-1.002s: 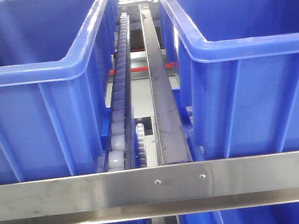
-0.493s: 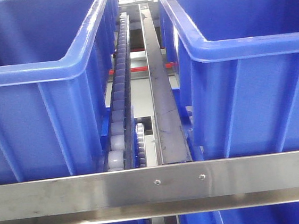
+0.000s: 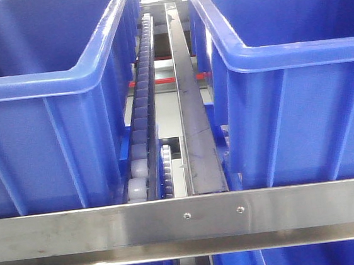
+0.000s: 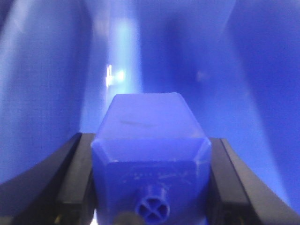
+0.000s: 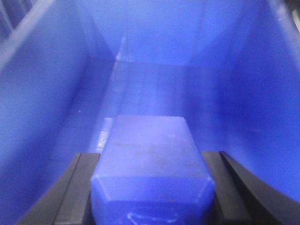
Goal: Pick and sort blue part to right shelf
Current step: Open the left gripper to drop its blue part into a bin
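The left claw (image 4: 150, 187) is clamping a blue block (image 4: 151, 140) with a small round knob inside a blue bin (image 4: 42, 93). Between the two bins a roller track (image 3: 142, 117) is running. The right claw (image 5: 152, 187) is gripping the blue part (image 5: 151, 159) inside the right bin (image 5: 42, 103).

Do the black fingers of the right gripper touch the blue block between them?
Touching. In the right wrist view, the black fingers press against both sides of the solid blue square-bodied block, with no gap visible on either side.
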`<action>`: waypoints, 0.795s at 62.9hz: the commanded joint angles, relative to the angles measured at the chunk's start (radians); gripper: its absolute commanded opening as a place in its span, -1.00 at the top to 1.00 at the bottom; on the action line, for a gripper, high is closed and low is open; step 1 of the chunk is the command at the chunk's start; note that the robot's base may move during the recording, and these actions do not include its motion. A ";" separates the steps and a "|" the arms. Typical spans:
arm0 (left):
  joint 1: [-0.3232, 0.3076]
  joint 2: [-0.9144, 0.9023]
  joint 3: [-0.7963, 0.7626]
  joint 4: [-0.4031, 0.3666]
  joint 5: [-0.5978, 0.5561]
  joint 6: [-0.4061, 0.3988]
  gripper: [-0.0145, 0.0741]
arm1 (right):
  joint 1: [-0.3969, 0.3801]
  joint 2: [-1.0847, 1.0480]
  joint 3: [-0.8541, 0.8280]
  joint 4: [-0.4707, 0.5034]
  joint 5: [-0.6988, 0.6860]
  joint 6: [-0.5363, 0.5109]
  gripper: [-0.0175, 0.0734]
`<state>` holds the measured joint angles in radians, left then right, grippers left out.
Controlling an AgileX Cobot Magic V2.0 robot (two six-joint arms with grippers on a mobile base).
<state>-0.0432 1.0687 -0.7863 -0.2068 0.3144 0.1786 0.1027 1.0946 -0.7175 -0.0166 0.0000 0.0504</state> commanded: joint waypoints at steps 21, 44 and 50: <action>-0.007 0.056 -0.087 -0.017 -0.074 0.001 -0.73 | -0.005 -0.004 -0.041 0.003 -0.110 -0.001 -0.57; -0.007 0.056 -0.089 -0.017 -0.066 0.001 -0.72 | -0.005 -0.008 -0.045 0.004 -0.065 -0.001 -0.76; -0.007 0.051 -0.096 -0.017 -0.055 0.001 -0.52 | -0.005 -0.026 -0.050 0.004 -0.065 -0.001 -0.71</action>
<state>-0.0432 1.1425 -0.8387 -0.2096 0.3161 0.1802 0.1027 1.1080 -0.7239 -0.0143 0.0136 0.0504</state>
